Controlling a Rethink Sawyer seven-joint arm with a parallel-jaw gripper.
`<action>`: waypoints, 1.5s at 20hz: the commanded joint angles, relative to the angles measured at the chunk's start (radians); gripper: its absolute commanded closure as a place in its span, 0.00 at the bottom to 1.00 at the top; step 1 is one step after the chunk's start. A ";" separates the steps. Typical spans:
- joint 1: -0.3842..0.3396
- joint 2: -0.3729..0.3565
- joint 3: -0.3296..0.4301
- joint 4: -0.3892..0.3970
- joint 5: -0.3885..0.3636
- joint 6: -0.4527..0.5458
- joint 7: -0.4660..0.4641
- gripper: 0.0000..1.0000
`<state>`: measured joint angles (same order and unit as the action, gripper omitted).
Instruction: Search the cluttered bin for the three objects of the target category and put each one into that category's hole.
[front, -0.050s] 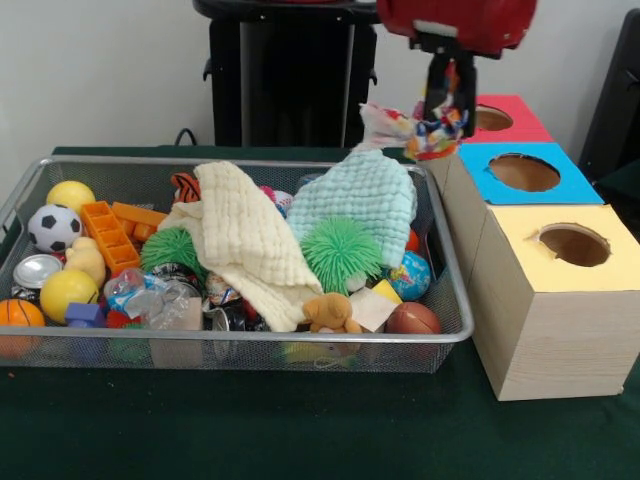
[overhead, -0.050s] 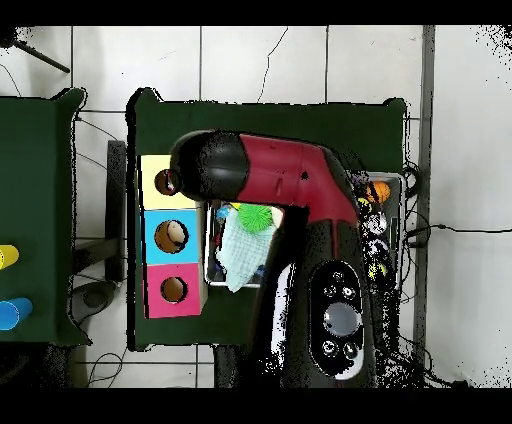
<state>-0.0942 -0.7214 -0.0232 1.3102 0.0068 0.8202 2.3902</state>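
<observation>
My gripper (front, -0.050s: 447, 108) hangs over the far right corner of the wire bin (front, -0.050s: 250, 345), beside the blue box. It is shut on a small multicoloured plastic wrapper (front, -0.050s: 415, 130) that droops to the left of the fingers. A cream cloth (front, -0.050s: 245, 240) and a mint-green cloth (front, -0.050s: 365, 195) lie in the bin's middle. Three boxes stand in a row right of the bin, with a red hole (front, -0.050s: 490, 118), a blue hole (front, -0.050s: 523, 172) and a yellow hole (front, -0.050s: 573, 244). In the overhead view the arm (overhead, -0.050s: 290, 190) hides the gripper; the mint-green cloth (overhead, -0.050s: 240, 252) shows below it.
The bin also holds two green spiky balls (front, -0.050s: 342, 252), a soccer ball (front, -0.050s: 53, 227), yellow balls (front, -0.050s: 68, 290), orange blocks (front, -0.050s: 110, 235), a small basketball (front, -0.050s: 18, 314), a plush bear (front, -0.050s: 330, 313) and cans. The boxes (overhead, -0.050s: 172, 236) stand close against the bin's side.
</observation>
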 joint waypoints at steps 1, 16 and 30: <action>0.056 0.117 0.008 -0.138 0.039 0.113 0.231 1.00; 0.135 0.260 -0.027 -0.387 0.061 0.255 0.233 1.00; 0.167 0.311 -0.084 -0.272 0.070 0.096 0.256 1.00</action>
<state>0.0837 -0.4617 -0.1034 0.9325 0.0516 0.9521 2.3903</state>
